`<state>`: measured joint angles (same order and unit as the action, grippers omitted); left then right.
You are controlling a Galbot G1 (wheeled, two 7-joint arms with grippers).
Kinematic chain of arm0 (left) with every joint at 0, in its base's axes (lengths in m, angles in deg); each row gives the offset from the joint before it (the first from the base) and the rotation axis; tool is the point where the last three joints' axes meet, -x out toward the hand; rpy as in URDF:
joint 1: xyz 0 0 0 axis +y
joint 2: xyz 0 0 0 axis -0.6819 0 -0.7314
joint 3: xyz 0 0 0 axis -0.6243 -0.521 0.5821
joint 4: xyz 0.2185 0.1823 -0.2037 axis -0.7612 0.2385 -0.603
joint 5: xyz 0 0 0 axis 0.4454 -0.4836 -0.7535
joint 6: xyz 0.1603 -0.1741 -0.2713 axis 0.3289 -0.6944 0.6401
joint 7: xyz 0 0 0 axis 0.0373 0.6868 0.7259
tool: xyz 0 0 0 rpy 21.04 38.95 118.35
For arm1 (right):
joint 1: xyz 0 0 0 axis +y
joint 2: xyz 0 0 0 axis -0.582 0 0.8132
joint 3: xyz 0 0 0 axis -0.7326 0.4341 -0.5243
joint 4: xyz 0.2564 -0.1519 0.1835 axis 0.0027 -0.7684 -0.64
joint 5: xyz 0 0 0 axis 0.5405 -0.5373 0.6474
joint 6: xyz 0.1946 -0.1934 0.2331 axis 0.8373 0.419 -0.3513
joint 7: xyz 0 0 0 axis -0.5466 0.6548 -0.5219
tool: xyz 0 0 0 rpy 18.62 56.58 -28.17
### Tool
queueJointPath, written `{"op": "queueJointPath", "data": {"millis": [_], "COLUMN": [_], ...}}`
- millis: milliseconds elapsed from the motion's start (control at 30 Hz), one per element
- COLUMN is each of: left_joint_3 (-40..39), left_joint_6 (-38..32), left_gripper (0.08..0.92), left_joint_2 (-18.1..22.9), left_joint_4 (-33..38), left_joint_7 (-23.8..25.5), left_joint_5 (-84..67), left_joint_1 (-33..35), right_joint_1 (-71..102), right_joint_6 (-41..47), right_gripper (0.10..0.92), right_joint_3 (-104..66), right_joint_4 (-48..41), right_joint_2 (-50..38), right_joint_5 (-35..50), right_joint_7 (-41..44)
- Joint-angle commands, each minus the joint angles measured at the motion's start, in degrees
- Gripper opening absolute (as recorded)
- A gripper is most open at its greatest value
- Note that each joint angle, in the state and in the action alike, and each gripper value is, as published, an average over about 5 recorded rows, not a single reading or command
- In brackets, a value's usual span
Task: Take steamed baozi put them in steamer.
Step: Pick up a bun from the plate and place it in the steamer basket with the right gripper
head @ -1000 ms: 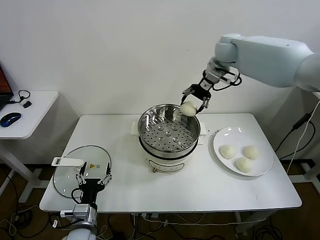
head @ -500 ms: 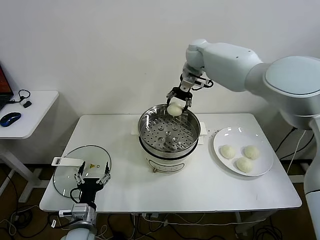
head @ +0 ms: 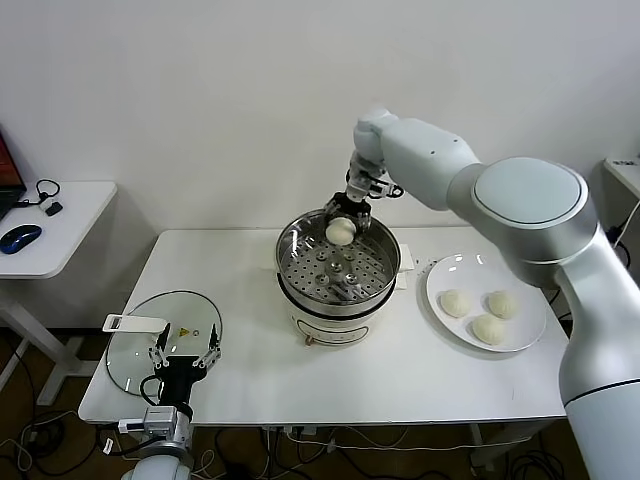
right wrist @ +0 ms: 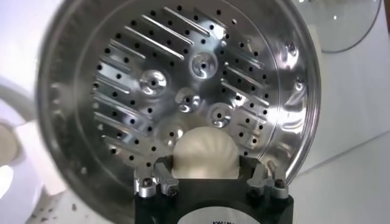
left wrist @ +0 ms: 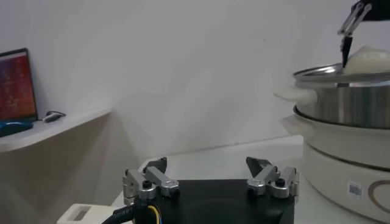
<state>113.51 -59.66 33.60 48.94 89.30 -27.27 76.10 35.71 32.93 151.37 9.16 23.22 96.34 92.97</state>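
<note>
Over steamer (head: 338, 262): right gripper (head: 341, 222) holding round baozi (head: 340, 231).

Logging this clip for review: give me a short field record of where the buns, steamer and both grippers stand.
right gripper: shut on held baozi, above the steamer's far side
steamer: basket holds no buns yet
plate: three buns, right of steamer
left gripper: open, idle beside the glass lid

The right gripper's (right wrist: 204, 182) fingertips show on either side of the bun (right wrist: 204, 153) it clasps — the steamer (right wrist: 73, 55) rim beyond is only partly cut off. Under the left gripper (left wrist: 210, 181), the lid goes unseen.
</note>
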Motion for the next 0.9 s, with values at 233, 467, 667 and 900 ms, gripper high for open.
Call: {"op": "queueJointPath", "data": {"millis": [233, 467, 667, 900], "left_joint_3": [0.06, 0.12, 0.14, 0.11], "left_joint_6": [-0.13, -0.23, -0.24, -0.27], "left_gripper": [0.823, 0.823, 0.823, 0.823], "left_joint_2": [1.91, 1.89, 1.88, 1.93], "left_joint_4": [-0.29, -0.25, -0.17, -0.21], "left_joint_7": [0.02, 0.02, 0.03, 0.03], "left_joint_5": [-0.22, -0.21, -0.23, -0.24], "left_joint_1": [-0.23, -0.26, -0.22, -0.26], "right_joint_1": [3.84, 4.26, 4.19, 4.15], "right_joint_6": [-2.8, -2.8, -2.8, -2.8], "right_gripper": [0.711, 0.712, 0.713, 0.727], "right_joint_3": [-3.47, -4.32, -4.42, -4.3], "right_joint_4": [-6.18, -7.48, -7.95, -8.27], "right_joint_2": [2.68, 3.6, 3.86, 3.75], "right_joint_5": [-3.95, -4.25, -4.79, -4.84], "right_joint_7": [-0.66, -1.0, -0.7, -0.73]}}
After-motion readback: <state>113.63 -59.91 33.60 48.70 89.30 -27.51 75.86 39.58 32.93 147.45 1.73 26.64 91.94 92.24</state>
